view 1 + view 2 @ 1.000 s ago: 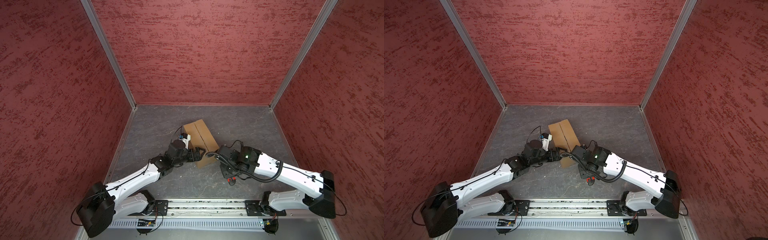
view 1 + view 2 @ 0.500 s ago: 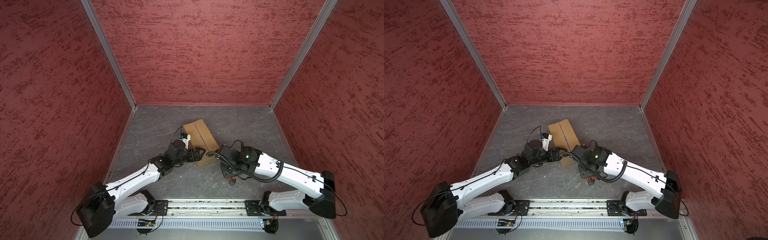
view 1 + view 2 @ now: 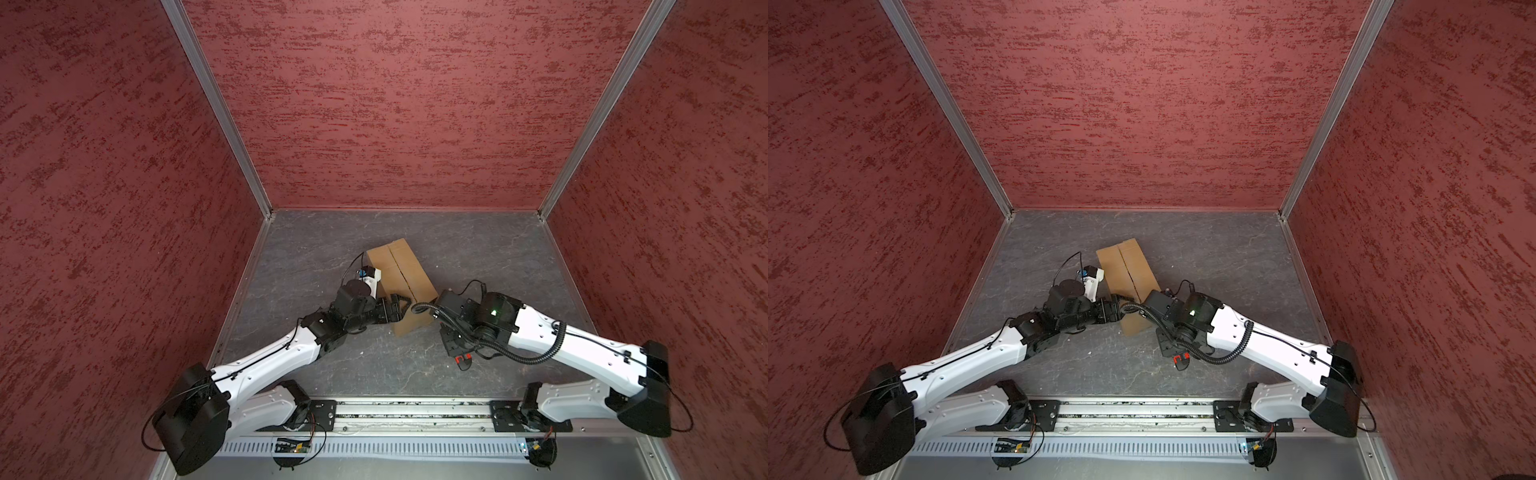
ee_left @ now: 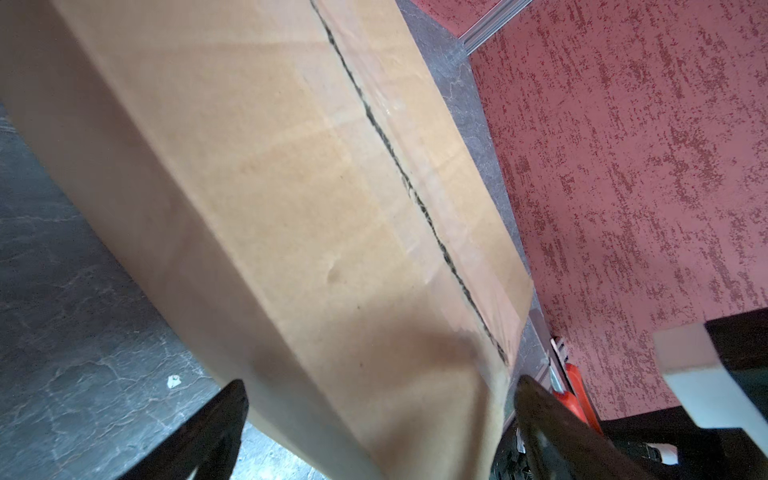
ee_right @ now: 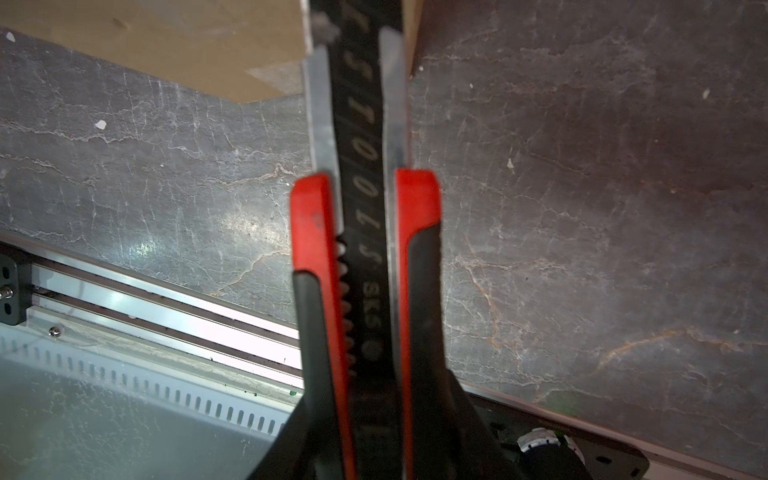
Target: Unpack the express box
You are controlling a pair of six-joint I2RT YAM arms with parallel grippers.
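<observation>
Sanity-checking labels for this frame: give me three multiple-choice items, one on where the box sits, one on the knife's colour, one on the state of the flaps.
1. Where does the express box sit?
A. Near the middle of the table
B. Against the back wall
C. On the front rail

2. What colour is the handle of the utility knife in the right gripper?
A. Blue
B. Red and black
C. Yellow

3. How are the box's top flaps?
A. Both folded up
B. One torn off
C. Lying flat, closed

Key:
1. A: in both top views, grey table shows along its sides and far end.
2. B: the right wrist view shows red and black handle sides.
3. C: the left wrist view shows them meeting flat along the top.
</observation>
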